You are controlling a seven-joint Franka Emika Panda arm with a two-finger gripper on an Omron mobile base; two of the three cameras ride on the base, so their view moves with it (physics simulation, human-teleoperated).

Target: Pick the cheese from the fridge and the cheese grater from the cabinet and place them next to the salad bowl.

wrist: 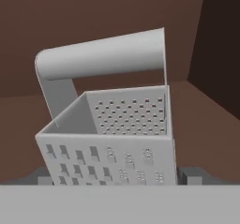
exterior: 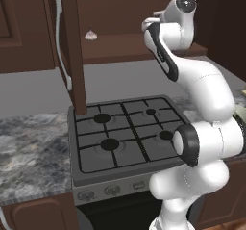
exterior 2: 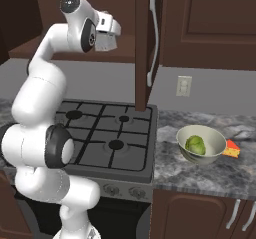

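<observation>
The grater [wrist: 110, 129] sits on the cabinet [wrist: 93, 12] shelf between the jaws, which are closed on its sides.

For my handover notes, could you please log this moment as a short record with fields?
cabinet: door open above the stove
cheese grater: upright on the cabinet shelf, between the finger tips
gripper: raised into the cabinet, jaws closed on the sides of the grater
salad bowl: on the counter right of the stove, lettuce inside
cheese: beside the bowl
</observation>
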